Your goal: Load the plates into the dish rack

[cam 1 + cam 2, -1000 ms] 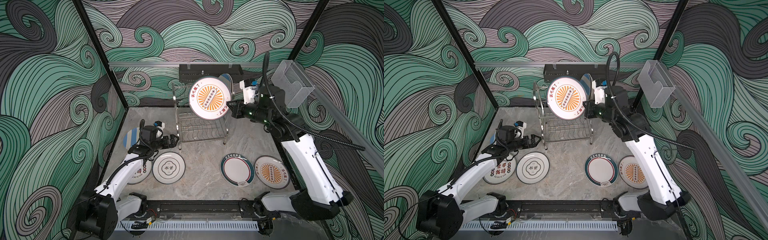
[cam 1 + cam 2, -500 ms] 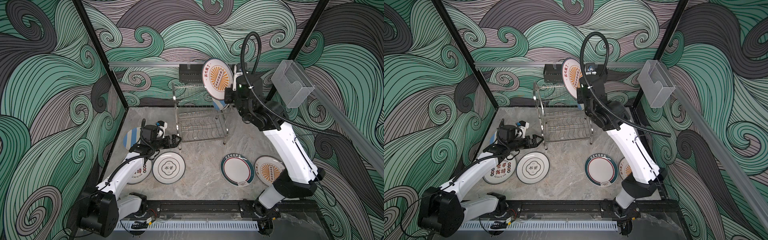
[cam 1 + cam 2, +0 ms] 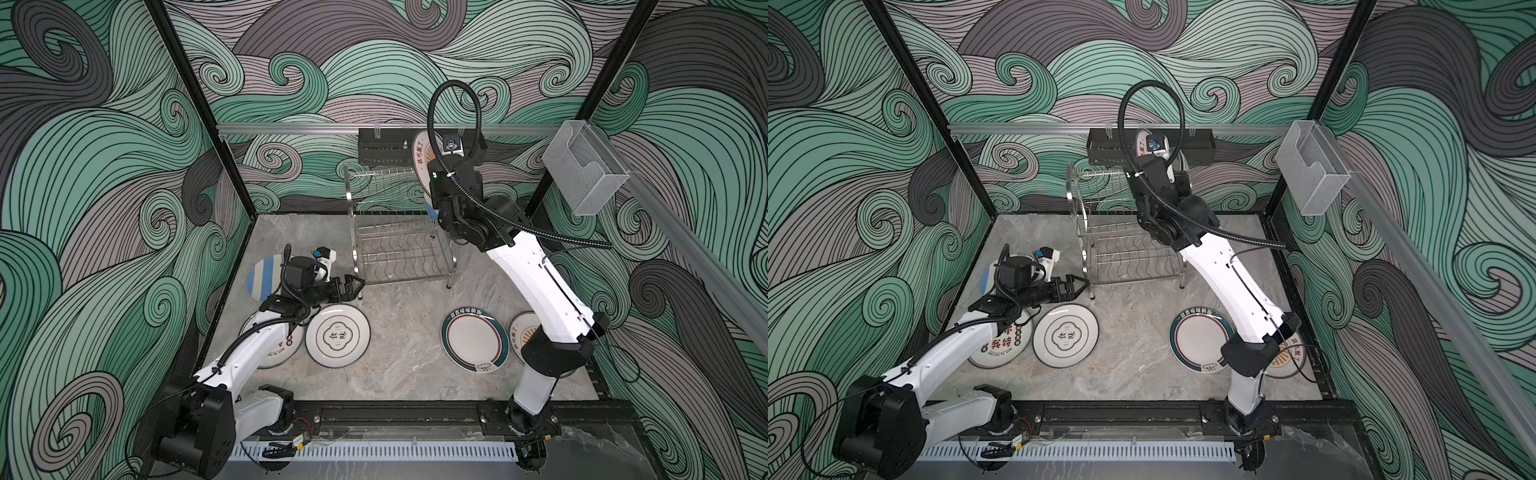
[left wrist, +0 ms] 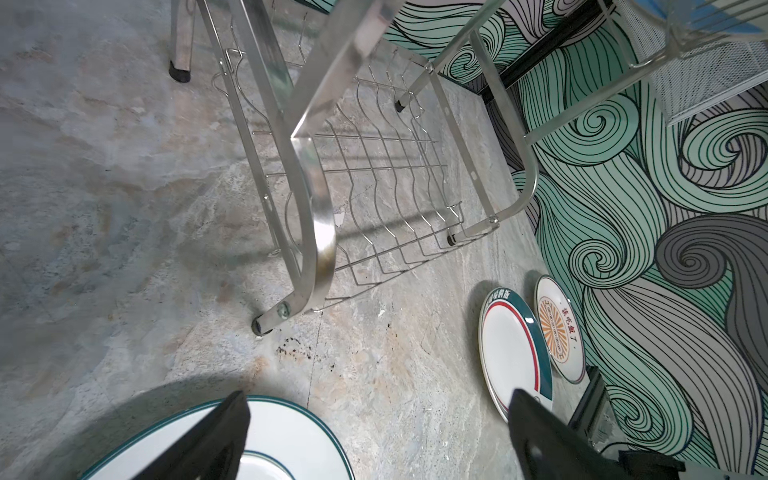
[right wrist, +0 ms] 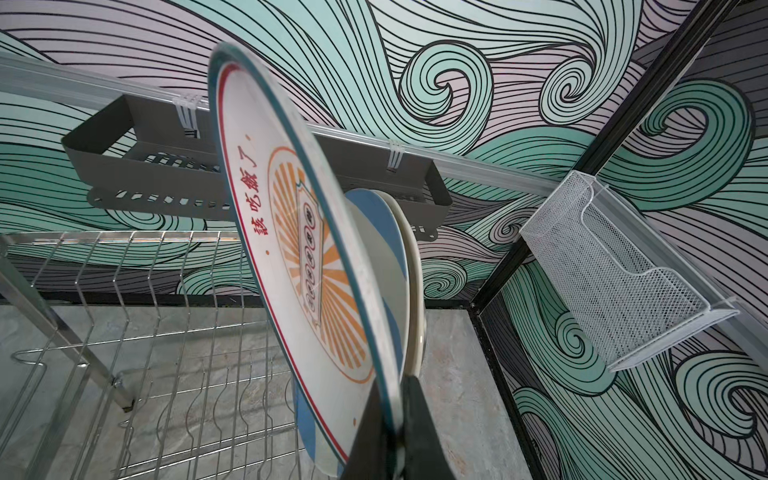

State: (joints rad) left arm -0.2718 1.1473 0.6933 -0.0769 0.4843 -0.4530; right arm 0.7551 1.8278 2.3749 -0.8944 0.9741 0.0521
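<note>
- On the bench [image 3: 407,374] stands the rack [image 3: 399,249], with loose plates [image 3: 337,335] lying near it.
- Over its top tier, the sunburst plate [image 5: 307,249] hangs on edge just beside a striped plate [image 5: 386,224] standing there. Lowered askew, it could knock that one or miss the wires.
- Right pincer [image 5: 395,415] is clamped on its rim, a thin hold that might swivel.
- Left pincer [image 4: 376,399] is apart and empty.

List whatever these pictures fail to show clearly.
Both top views: the right gripper hides behind its wrist; only the right wrist view shows it clamped on the orange plate.
Right wrist view: that plate's bottom edge is covered by the gripper and cut off, so seating in the rack cannot be told.
Both top views: the second orange plate is half under the right arm.
A top view: the lettered plate lies partly under the left arm.
</note>
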